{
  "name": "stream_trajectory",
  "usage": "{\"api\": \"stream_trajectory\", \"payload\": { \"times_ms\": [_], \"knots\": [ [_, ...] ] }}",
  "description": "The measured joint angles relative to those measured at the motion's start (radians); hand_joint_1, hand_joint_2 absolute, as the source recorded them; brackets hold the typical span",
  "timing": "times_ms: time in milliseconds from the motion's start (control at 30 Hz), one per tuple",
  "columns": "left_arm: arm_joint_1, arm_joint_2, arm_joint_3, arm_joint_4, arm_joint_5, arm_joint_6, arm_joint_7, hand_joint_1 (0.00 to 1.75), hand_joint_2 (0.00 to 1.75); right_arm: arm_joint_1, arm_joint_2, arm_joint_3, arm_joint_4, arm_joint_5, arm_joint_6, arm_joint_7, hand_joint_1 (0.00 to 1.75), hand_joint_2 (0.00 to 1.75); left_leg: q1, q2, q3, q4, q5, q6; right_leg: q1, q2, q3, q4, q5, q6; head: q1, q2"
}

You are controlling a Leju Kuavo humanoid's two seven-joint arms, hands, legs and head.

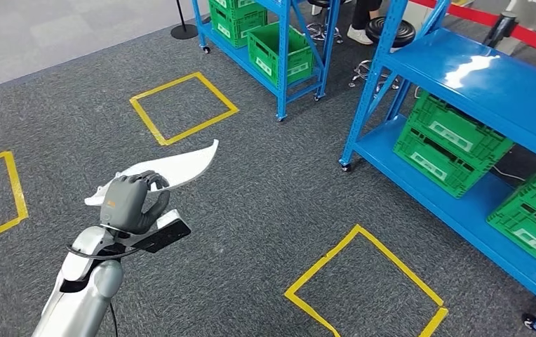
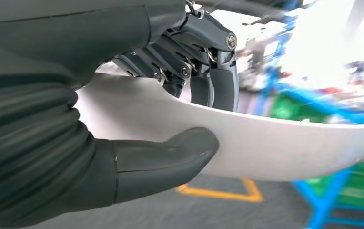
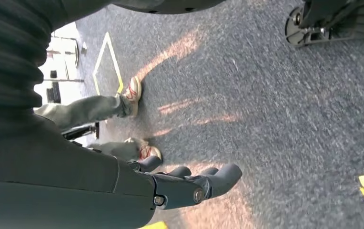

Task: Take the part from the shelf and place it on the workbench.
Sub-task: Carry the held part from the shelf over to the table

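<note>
The part (image 1: 174, 168) is a long, curved white panel with a pointed far end. My left hand (image 1: 130, 203) grips it near its near end and carries it over the grey carpet, well left of the shelves. In the left wrist view the thumb (image 2: 170, 160) presses one face of the white part (image 2: 275, 143) and the dark fingers (image 2: 208, 76) wrap over its edge. My right hand (image 3: 189, 183) hangs over the floor with its fingers loosely extended and nothing in them.
Blue shelf racks (image 1: 461, 77) with green crates (image 1: 447, 144) stand at the right, and another rack (image 1: 279, 42) stands at the back. Yellow tape squares (image 1: 183, 107) mark the carpet. A person's legs and shoes (image 3: 132, 90) stand on the carpet in the right wrist view.
</note>
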Motion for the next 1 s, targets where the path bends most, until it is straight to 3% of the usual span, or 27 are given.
{"api": "stream_trajectory", "payload": {
  "times_ms": [33,100,167,200,233,267,333,400,467,500,567,600,633,700,733,767,833,900,933,1000],
  "knots": [
    [0.002,0.000,0.013,0.021,0.006,0.009,-0.007,1.59,1.75,0.000,0.001,-0.001,0.000,-0.001,-0.007,0.001,0.00,1.75,0.004,-0.011,0.002,-0.005,0.005,0.006,-0.002,0.025,-0.007,0.020,-0.015,0.005,0.000,0.000],
    [0.002,-0.005,0.031,0.062,0.011,0.028,-0.034,1.59,1.75,0.005,0.002,-0.007,0.000,-0.002,-0.016,0.002,0.00,1.75,0.008,-0.035,0.001,-0.009,0.011,0.015,-0.008,0.093,-0.053,0.121,-0.070,0.014,0.001,0.000],
    [0.002,-0.010,0.037,0.095,0.001,0.046,-0.052,1.59,1.75,0.010,0.003,-0.015,0.000,-0.005,-0.022,0.004,0.00,1.75,0.009,-0.066,-0.005,-0.007,0.014,0.019,-0.011,0.123,-0.114,0.244,-0.114,0.018,0.002,0.000],
    [0.003,-0.012,0.037,0.108,-0.007,0.054,-0.057,1.59,1.75,0.012,0.003,-0.019,0.000,-0.006,-0.025,0.006,0.00,1.75,0.009,-0.083,-0.007,-0.004,0.014,0.018,-0.012,0.127,-0.130,0.269,-0.111,0.019,0.002,0.000],
    [0.004,-0.013,0.039,0.119,-0.013,0.061,-0.058,1.59,1.75,0.012,0.003,-0.022,0.000,-0.006,-0.026,0.008,0.00,1.75,0.010,-0.099,-0.008,-0.001,0.014,0.017,-0.013,0.129,-0.127,0.253,-0.090,0.020,0.002,0.000],
    [0.004,-0.014,0.040,0.126,-0.020,0.069,-0.058,1.59,1.75,0.012,0.003,-0.024,0.000,-0.006,-0.028,0.009,0.00,1.75,0.011,-0.114,-0.009,0.004,0.013,0.014,-0.016,0.134,-0.106,0.202,-0.054,0.020,0.002,0.000],
    [0.004,-0.016,0.044,0.131,-0.029,0.094,-0.057,1.59,1.75,0.012,0.003,-0.025,0.000,-0.002,-0.030,0.009,0.00,1.75,0.013,-0.142,-0.014,0.014,0.010,0.003,-0.022,0.174,-0.049,0.075,-0.001,0.021,0.001,0.000],
    [0.008,-0.018,0.052,0.130,-0.031,0.125,-0.062,1.59,1.75,0.011,0.003,-0.026,0.000,0.004,-0.028,0.005,0.00,1.75,0.015,-0.165,-0.023,0.018,0.011,-0.013,-0.023,0.203,-0.024,0.017,0.009,0.017,0.001,0.000],
    [0.020,-0.017,0.062,0.123,-0.029,0.153,-0.075,1.59,1.75,0.007,0.003,-0.026,-0.001,0.009,-0.026,0.003,0.00,1.75,0.019,-0.187,-0.030,0.012,0.018,-0.030,-0.019,0.187,-0.021,0.013,0.011,0.005,0.001,0.000],
    [0.027,-0.017,0.067,0.120,-0.029,0.165,-0.081,1.59,1.75,0.006,0.003,-0.026,-0.001,0.011,-0.026,0.004,0.00,1.75,0.020,-0.180,-0.034,0.014,0.017,-0.035,-0.018,0.175,-0.018,0.009,0.014,-0.003,0.001,0.000],
    [0.035,-0.017,0.076,0.115,-0.033,0.176,-0.084,1.59,1.75,0.006,0.002,-0.026,-0.001,0.012,-0.029,0.006,0.00,1.75,0.017,-0.124,-0.059,0.062,-0.013,-0.042,-0.018,0.147,-0.013,0.000,0.020,-0.019,-0.003,0.000],
    [0.036,-0.019,0.078,0.114,-0.037,0.174,-0.082,1.59,1.75,0.007,0.002,-0.026,-0.001,0.012,-0.031,0.006,0.00,1.75,0.015,-0.084,-0.083,0.116,-0.042,-0.043,-0.015,0.132,-0.013,-0.002,0.021,-0.023,-0.005,0.000],
    [0.036,-0.020,0.079,0.115,-0.040,0.166,-0.079,1.59,1.75,0.009,0.001,-0.026,-0.001,0.012,-0.033,0.006,0.00,1.75,0.014,-0.060,-0.113,0.180,-0.074,-0.044,-0.013,0.116,-0.013,-0.002,0.020,-0.027,-0.006,0.000],
    [0.037,-0.022,0.080,0.121,-0.043,0.137,-0.072,1.59,1.75,0.010,0.000,-0.027,-0.001,0.011,-0.036,0.006,0.00,1.75,0.015,-0.042,-0.153,0.274,-0.104,-0.046,-0.009,0.085,-0.014,-0.002,0.018,-0.029,-0.006,0.000],
    [0.038,-0.022,0.080,0.124,-0.043,0.125,-0.070,1.59,1.75,0.009,0.000,-0.028,-0.001,0.011,-0.036,0.006,0.00,1.75,0.015,-0.038,-0.149,0.271,-0.094,-0.045,-0.008,0.070,-0.014,-0.002,0.018,-0.030,-0.006,0.000],
    [0.037,-0.022,0.081,0.127,-0.042,0.118,-0.070,1.59,1.75,0.008,0.000,-0.028,-0.001,0.011,-0.037,0.006,0.00,1.75,0.015,-0.032,-0.124,0.230,-0.069,-0.044,-0.007,0.056,-0.013,-0.002,0.017,-0.029,-0.006,0.000],
    [0.035,-0.023,0.081,0.129,-0.042,0.113,-0.077,1.59,1.75,0.007,0.000,-0.029,-0.001,0.012,-0.037,0.006,0.00,1.75,0.010,0.007,-0.049,0.097,-0.018,-0.036,-0.005,0.031,-0.010,-0.002,0.015,-0.025,-0.007,0.000],
    [0.030,-0.027,0.081,0.129,-0.044,0.109,-0.090,1.59,1.75,0.006,0.000,-0.031,-0.001,0.012,-0.038,0.006,0.00,1.75,0.003,0.040,-0.008,0.020,0.001,-0.024,-0.001,0.010,-0.007,-0.001,0.012,-0.016,-0.006,0.000],
    [0.028,-0.029,0.081,0.129,-0.046,0.106,-0.096,1.59,1.75,0.005,-0.001,-0.034,-0.001,0.011,-0.039,0.006,0.00,1.75,-0.001,0.040,-0.007,0.013,0.000,-0.017,0.000,0.000,-0.006,-0.002,0.012,-0.011,-0.005,0.000],
    [0.026,-0.031,0.081,0.129,-0.053,0.105,-0.101,1.59,1.75,0.003,-0.001,-0.039,-0.002,0.008,-0.041,0.007,0.00,1.75,0.000,0.014,-0.010,0.009,0.007,-0.005,-0.001,-0.014,-0.003,-0.002,0.009,0.002,-0.005,0.000]
  ]
}}
